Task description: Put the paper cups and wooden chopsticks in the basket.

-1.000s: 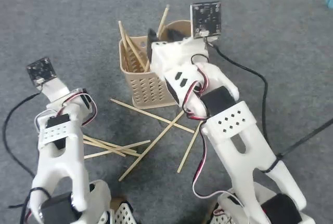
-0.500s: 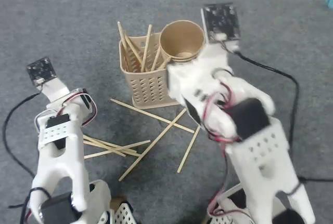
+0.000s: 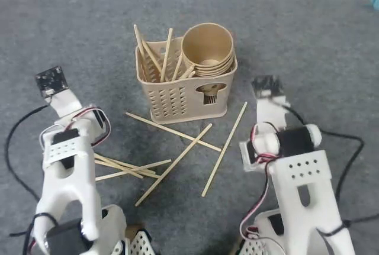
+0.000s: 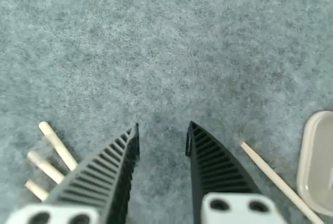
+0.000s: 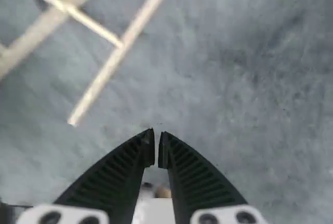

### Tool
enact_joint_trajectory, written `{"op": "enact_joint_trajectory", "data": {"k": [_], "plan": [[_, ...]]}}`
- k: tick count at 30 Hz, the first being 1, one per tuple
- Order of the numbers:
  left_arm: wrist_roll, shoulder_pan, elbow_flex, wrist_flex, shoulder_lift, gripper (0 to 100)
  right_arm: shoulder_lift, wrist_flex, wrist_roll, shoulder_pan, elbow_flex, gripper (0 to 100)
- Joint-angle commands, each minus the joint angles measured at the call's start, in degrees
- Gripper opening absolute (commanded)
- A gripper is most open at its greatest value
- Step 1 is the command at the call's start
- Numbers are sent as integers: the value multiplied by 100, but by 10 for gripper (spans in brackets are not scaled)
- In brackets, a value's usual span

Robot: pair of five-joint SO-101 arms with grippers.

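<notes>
The paper cups sit nested in the basket, but several wooden chopsticks lie scattered on the desk before it. My left gripper hangs part-open and empty by their ends, with only bare carpet between its fingers. My right gripper is almost closed on nothing.

Beige basket, grey carpet

You have one basket, one nested stack of roughly five paper cups, about five chopsticks standing inside, and six loose chopsticks on the counter.
</notes>
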Motion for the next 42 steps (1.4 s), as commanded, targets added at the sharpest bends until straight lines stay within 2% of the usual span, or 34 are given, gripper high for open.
{"op": "enact_joint_trajectory", "data": {"k": [1,5,9,10,15,24,34,39,42], "plan": [[18,-149,-391,554,-9,137,-48,-1042,571,505,879,37],[264,-651,-690,1301,0,137,-48,-2862,765,769,2215,37],[255,-1204,-796,1477,97,137,-92,-4593,712,567,3604,37],[273,-1310,-804,1477,211,137,-145,-4690,712,505,3692,37],[273,-1407,-1385,1758,1424,137,-374,-4110,756,514,3587,36],[448,-1389,-3389,2734,3253,137,-699,-4084,765,514,3745,36],[527,-1371,-3723,2778,3543,133,-813,-3934,765,505,3745,36],[519,-1310,-3732,2778,3543,8,-813,-3934,765,505,3745,36],[501,-1125,-3741,2848,3543,13,-813,-3934,765,505,3745,36]]}}
